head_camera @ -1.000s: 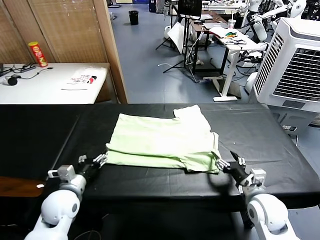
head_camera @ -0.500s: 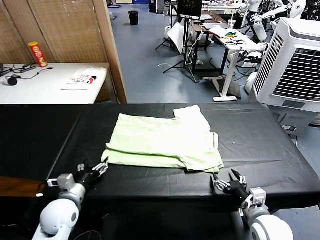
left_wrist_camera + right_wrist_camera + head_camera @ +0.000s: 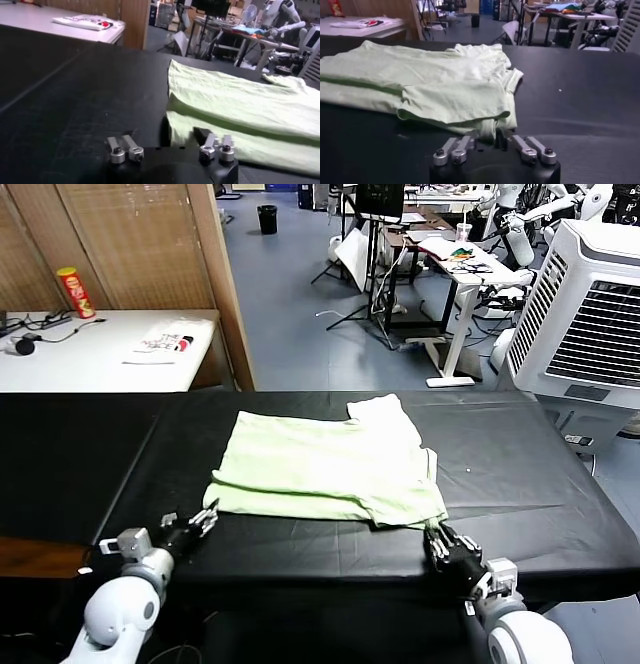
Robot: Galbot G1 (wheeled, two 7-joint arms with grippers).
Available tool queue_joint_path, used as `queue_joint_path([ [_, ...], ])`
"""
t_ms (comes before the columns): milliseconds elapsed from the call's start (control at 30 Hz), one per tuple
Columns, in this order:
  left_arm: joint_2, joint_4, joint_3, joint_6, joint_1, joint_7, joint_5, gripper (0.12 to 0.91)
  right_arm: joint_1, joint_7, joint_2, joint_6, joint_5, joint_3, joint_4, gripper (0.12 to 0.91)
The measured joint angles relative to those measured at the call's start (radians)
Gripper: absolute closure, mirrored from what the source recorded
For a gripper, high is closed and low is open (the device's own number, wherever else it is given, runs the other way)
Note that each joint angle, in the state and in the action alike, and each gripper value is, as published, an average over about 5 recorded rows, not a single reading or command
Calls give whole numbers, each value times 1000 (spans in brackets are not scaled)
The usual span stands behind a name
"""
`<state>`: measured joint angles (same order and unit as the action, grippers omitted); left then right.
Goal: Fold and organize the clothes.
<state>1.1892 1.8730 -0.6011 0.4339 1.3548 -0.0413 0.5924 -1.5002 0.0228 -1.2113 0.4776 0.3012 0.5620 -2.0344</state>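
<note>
Head view | right gripper (image 3: 436, 542) jaws closed since before | shirt (image 3: 325, 459) unmoved

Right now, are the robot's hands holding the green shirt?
The right gripper pinches the shirt at its near corner. The left gripper sits at the other near corner; it holds nothing.

High head view, low wrist views

Left gripper (image 3: 190, 524) part-open, right gripper (image 3: 440, 541) closed
</note>
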Motion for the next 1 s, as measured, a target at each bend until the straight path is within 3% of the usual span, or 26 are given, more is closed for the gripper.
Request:
queue_joint_path([
  [133, 0, 30, 2, 9, 22, -8, 3, 839, -20, -19, 8, 37, 11, 12, -23, 903],
  [233, -3, 63, 6, 23, 45, -27, -10, 907, -45, -32, 11, 65, 21, 25, -48, 903],
  [500, -31, 179, -14, 74, 132, -80, -40, 905, -135, -36, 24, 119, 24, 53, -135, 903],
  [833, -43, 313, -62, 123, 285, -85, -88, 905, -182, -28, 29, 128, 24, 55, -186, 900],
  [933, -39, 333, -73, 128, 320, -84, -86, 905, -196, -28, 32, 136, 26, 58, -204, 822],
  [1000, -35, 344, -79, 134, 338, -85, -82, 897, -206, -31, 34, 146, 27, 64, -218, 712],
])
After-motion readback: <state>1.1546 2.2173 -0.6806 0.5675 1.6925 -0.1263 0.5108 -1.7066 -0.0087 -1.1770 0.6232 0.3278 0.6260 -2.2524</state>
